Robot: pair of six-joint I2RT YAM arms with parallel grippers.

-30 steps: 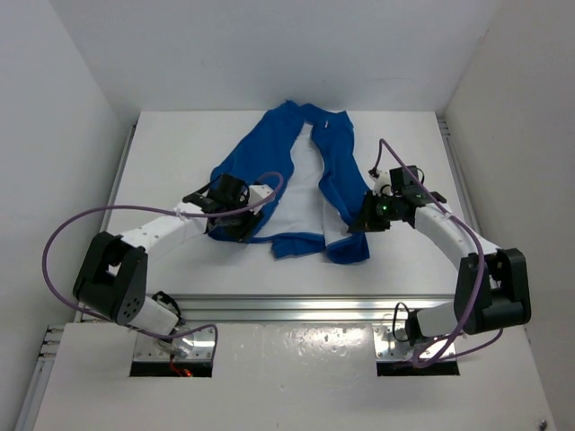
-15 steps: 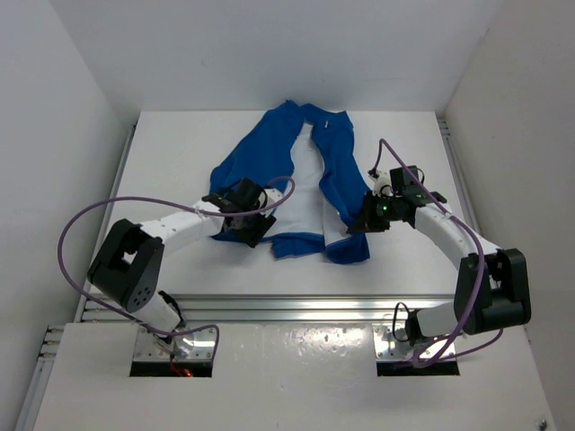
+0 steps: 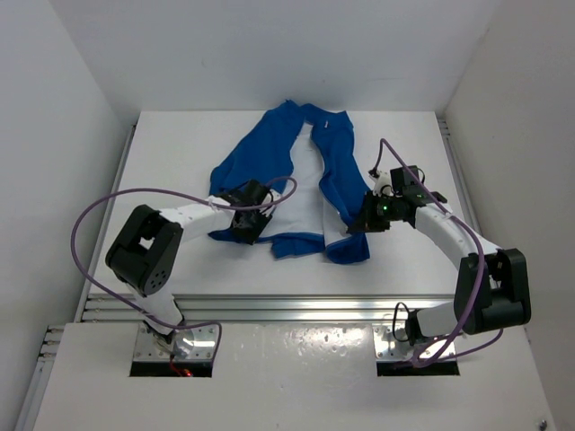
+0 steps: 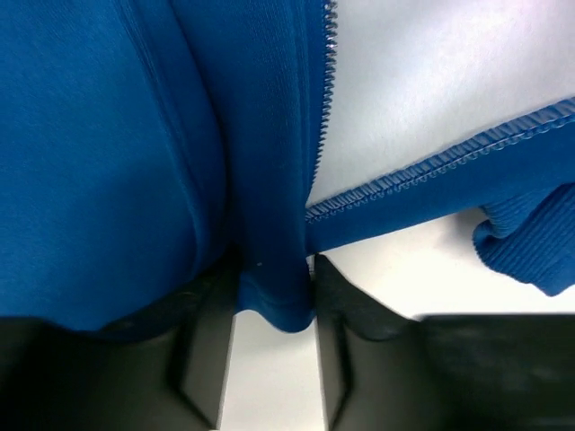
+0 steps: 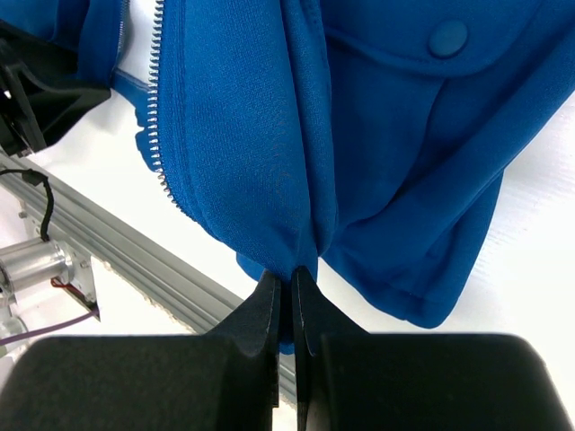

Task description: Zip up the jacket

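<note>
Left gripper (image 3: pixel 248 224) is closing on a thick fold of the jacket (image 3: pixel 334 171) at its left front edge near the hem. Right gripper (image 3: pixel 364 223) is clamped almost flat on a thin fold of the right panel. The jacket lies open on the table (image 3: pixel 171 153), collar at 12 o'clock, hem at 6. The bunched left fold could slip free, or the zipper teeth (image 4: pixel 325 108) could twist and not meet. Both forearms reach inward from 8 and 4 o'clock, wrists low.

jacket (image 3: pixel 334 175): bright blue, white lining
zipper (image 4: pixel 324 90): pale teeth
desk (image 3: pixel 180 162): white
arms (image 3: pixel 184 215): white, black joints
</note>
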